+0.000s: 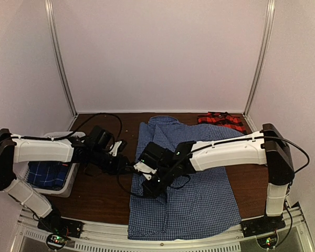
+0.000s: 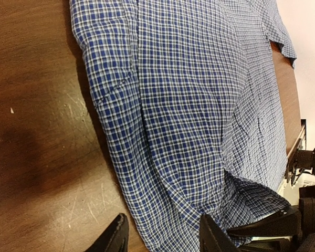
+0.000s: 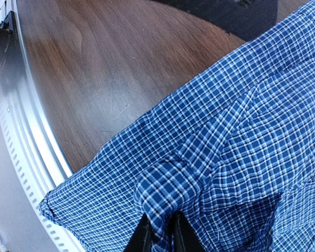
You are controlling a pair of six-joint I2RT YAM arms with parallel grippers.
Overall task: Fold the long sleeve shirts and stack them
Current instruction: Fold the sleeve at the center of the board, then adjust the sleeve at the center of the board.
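A blue-and-white gingham long sleeve shirt (image 1: 194,194) lies spread across the middle of the brown table. My right gripper (image 1: 146,181) hangs over its left edge and is shut on a pinched-up fold of that cloth (image 3: 168,194); the fingers (image 3: 143,237) press the fold between them. My left gripper (image 1: 127,167) is just left of the same edge. Its jaws are open, and the shirt's edge (image 2: 163,157) runs between the two fingertips (image 2: 115,236). A red-and-black plaid shirt (image 1: 220,121) lies bunched at the back right. A darker blue plaid shirt (image 1: 46,174) lies in a basket at the left.
The white basket (image 1: 72,184) stands by the left arm. A metal rail (image 1: 173,242) runs along the table's near edge, close to the shirt's hem. Black cables (image 1: 102,118) loop over the table behind the left arm. White walls close in the back and sides.
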